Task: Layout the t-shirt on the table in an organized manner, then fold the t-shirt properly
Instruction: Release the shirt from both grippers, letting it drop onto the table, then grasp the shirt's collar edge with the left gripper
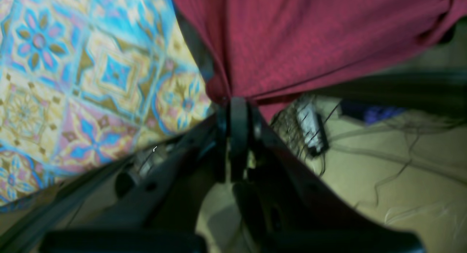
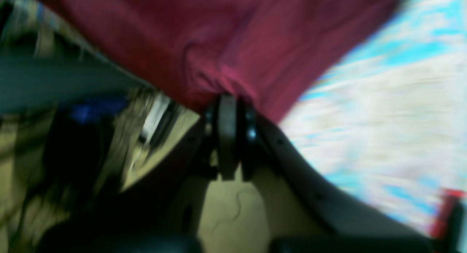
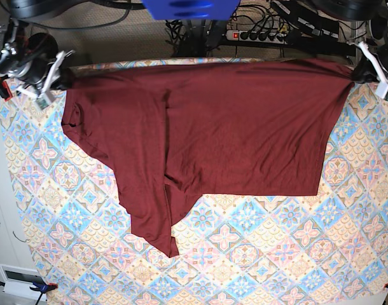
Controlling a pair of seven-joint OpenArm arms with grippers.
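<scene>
Both grippers, left gripper [image 3: 354,74] and right gripper [image 3: 62,79], are pinching t-shirt [image 3: 207,133] corners, stretching it over table [image 3: 277,254]; layout still under way, folding not begun.

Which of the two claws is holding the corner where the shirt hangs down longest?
The right gripper, at the picture's left. The t-shirt trails farthest down the table below it; the left gripper holds the shorter side.

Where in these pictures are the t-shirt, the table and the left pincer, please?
t-shirt [image 3: 232,127]: base view, middle of the spread body.
table [image 3: 277,254]: base view, bare patterned cloth below the shirt.
left pincer [image 1: 238,100]: left wrist view, tips shut on the shirt's edge.
</scene>
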